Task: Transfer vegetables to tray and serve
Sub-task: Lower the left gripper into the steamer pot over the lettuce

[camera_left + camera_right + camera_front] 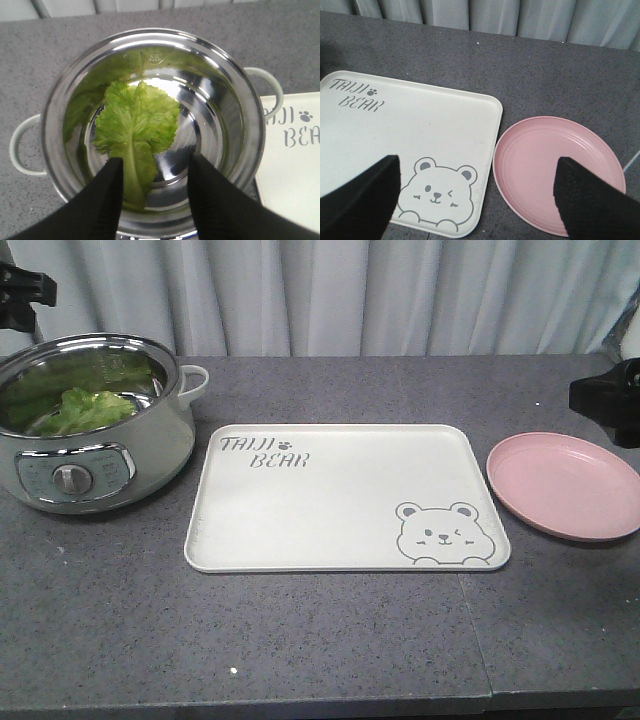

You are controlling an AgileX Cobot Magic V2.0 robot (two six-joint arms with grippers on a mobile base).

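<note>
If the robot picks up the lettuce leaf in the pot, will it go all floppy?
Probably floppy: the leaf looks thin and ruffled, so its edges would likely droop, though the pale rib may stiffen the middle. Being thin, it is probably light. It lies on the shiny pot floor, so it might slide if the left pincer pushes it.

One steel pot [165, 435] stands on the tabletop [300, 640], with two pale loop handles [13, 148] and one dial [72, 478]. One lettuce leaf [135, 120] lies in it; the other green on its walls is reflection. There is one cream tray [340, 505], bearing one bear drawing [437, 533], and one pink plate [565, 485].
</note>
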